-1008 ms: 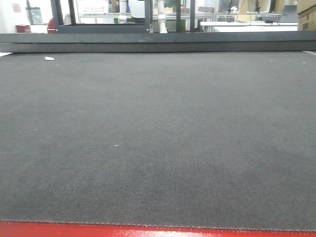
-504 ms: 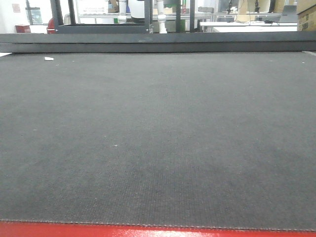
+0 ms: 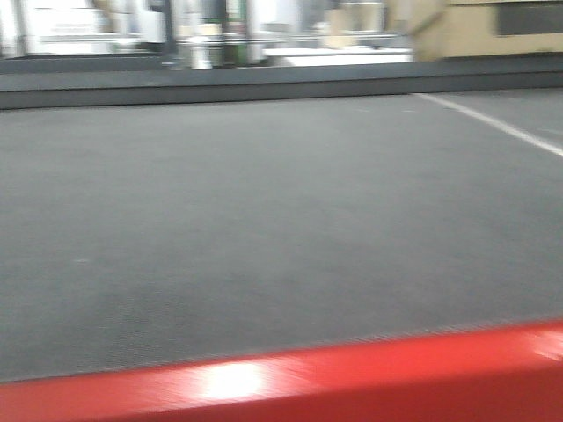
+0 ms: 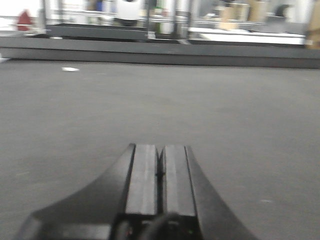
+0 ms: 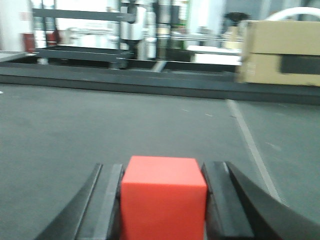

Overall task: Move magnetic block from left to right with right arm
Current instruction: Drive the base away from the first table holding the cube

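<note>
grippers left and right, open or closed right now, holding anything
Left gripper: closed, nothing in it.
Right gripper: closed on the red block.

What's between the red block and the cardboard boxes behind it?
Right wrist view: between the magnetic block and the cardboard boxes, only bare grey mat, a white line and a dark rail.

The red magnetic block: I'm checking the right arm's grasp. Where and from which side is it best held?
By its two opposite side faces, approached level and head-on, as in the right wrist view. The magnetic block is a plain cube with flat, parallel faces, and the right gripper has its fingers against both sides, so that hold looks square.
</note>
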You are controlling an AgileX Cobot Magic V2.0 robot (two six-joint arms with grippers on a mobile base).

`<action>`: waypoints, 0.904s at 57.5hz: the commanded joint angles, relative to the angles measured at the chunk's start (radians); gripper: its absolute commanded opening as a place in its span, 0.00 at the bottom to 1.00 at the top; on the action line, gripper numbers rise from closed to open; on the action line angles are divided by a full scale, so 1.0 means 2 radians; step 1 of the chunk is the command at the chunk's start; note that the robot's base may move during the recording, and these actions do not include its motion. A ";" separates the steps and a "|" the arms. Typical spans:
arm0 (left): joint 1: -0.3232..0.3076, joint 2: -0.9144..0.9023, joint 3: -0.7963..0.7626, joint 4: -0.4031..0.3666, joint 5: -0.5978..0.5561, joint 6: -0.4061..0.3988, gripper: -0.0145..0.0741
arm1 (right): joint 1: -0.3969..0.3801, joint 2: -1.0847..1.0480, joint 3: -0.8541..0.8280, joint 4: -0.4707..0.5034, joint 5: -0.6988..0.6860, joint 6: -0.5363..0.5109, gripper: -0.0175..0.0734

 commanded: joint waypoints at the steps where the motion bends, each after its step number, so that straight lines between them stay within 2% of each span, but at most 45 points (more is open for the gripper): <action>1: 0.001 -0.006 0.004 -0.002 -0.042 -0.003 0.02 | -0.002 0.007 -0.014 -0.012 -0.043 -0.005 0.30; 52: 0.001 -0.006 0.004 -0.002 -0.042 -0.003 0.02 | -0.002 0.007 -0.014 -0.012 -0.043 -0.005 0.30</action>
